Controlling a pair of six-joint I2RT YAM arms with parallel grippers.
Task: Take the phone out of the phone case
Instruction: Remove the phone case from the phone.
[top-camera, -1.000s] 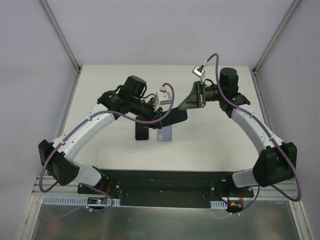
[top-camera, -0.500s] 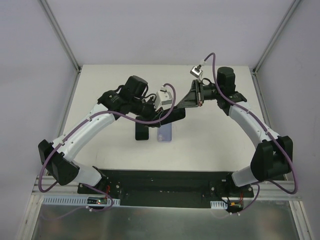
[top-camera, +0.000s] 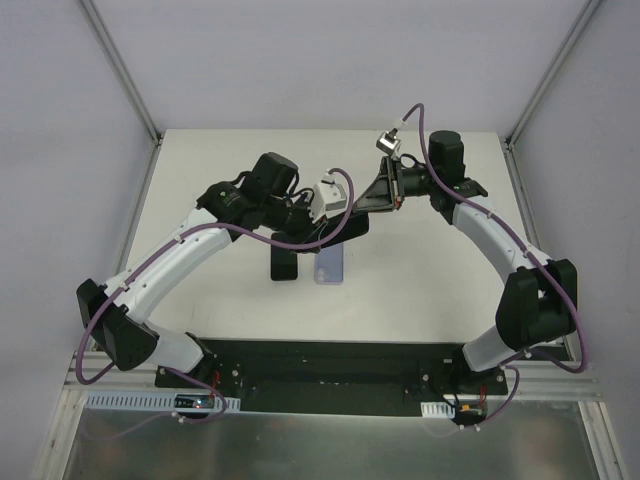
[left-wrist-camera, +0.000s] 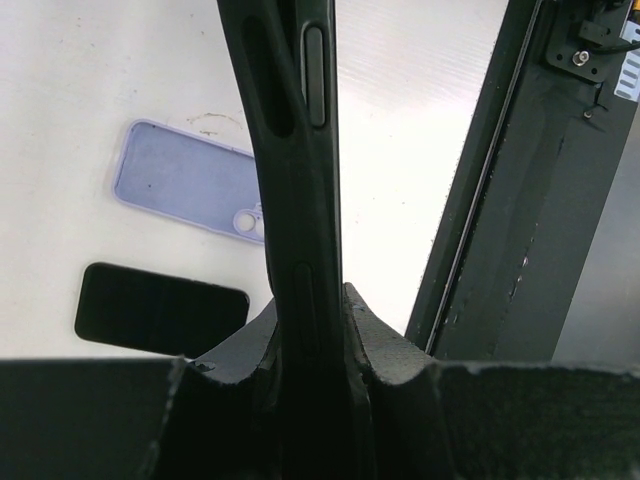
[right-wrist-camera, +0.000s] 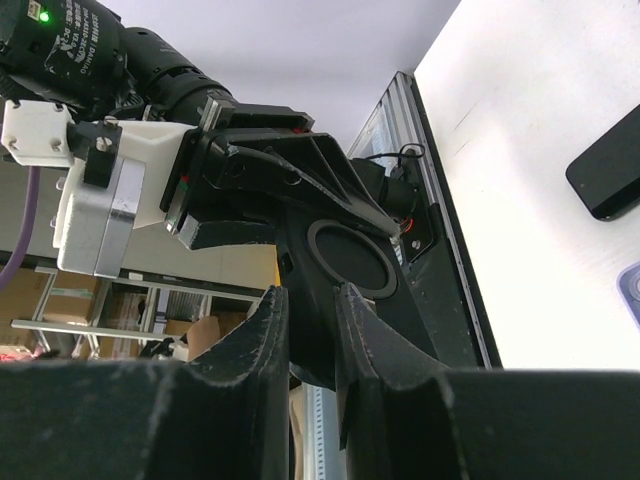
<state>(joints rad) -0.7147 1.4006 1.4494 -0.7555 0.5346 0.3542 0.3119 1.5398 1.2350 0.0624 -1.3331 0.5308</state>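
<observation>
Both my arms meet in the air above the pale desk, and the slim black phone case with a round ring moulded into its back hangs between them, well clear of the surface. My left fingers are clenched on one end of it, edge-on to that wrist camera, so its side button and the oval cut-out run up the middle of the view. My right fingers pinch the opposite end, just below the ring.

I judge this to be the separating step: the case is braced from two sides and the phone is not yet out. Seen edge-on, I cannot tell how far the phone has lifted from the shell, or be sure it sits inside. The next move calls for one side to hold firm while the other peels a corner of the rim back, flexing the shell, not squeezing it harder. The risk is the phone popping free and dropping to the desk.

By count there is one black case in my grip. Two flat things lie side by side on the desk below. One is a lilac rounded slab with a camera opening, either a case or a phone's back. The other is a black glossy slab.
</observation>
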